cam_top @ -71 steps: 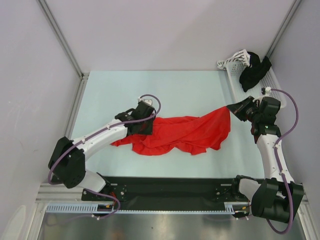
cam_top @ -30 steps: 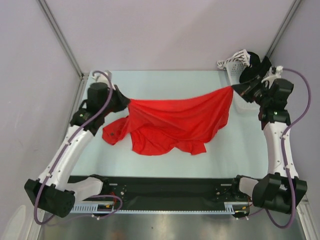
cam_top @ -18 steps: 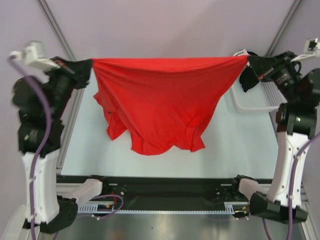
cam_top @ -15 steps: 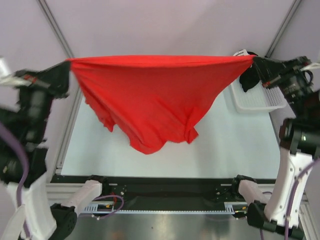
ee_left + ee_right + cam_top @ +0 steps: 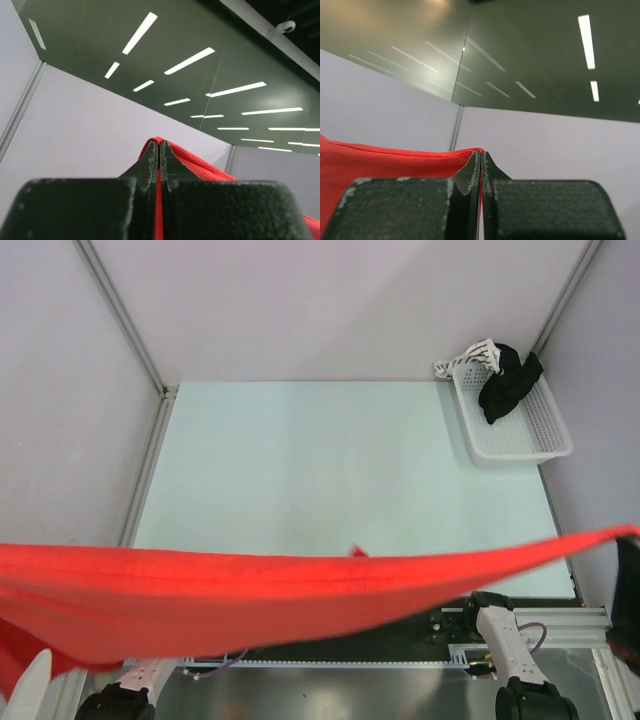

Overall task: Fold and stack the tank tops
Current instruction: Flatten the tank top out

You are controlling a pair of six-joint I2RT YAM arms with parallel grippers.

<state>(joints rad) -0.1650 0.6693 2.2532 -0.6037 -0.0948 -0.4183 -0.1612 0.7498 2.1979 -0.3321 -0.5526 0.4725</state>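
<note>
A bright red tank top (image 5: pixel 250 605) is stretched taut in the air as a wide band across the bottom of the top view, high above the table's near edge. My left gripper (image 5: pixel 159 144) is shut on one end of the tank top (image 5: pixel 200 167), with fabric pinched between its fingers, and points up at the ceiling. My right gripper (image 5: pixel 480 155) is shut on the other end of the tank top (image 5: pixel 380 160). In the top view the left gripper is out of frame, and only a dark part of the right arm (image 5: pixel 628 590) shows under the cloth's right tip.
A white mesh basket (image 5: pixel 530 445) stands at the table's back right corner with a black garment (image 5: pixel 508 385) draped in it. The pale green table (image 5: pixel 300 460) lies below, with walls close on both sides.
Both arms have lifted the red tank top off the table, pulled it out wide, and carried it up and toward the near edge. It no longer touches the table.
</note>
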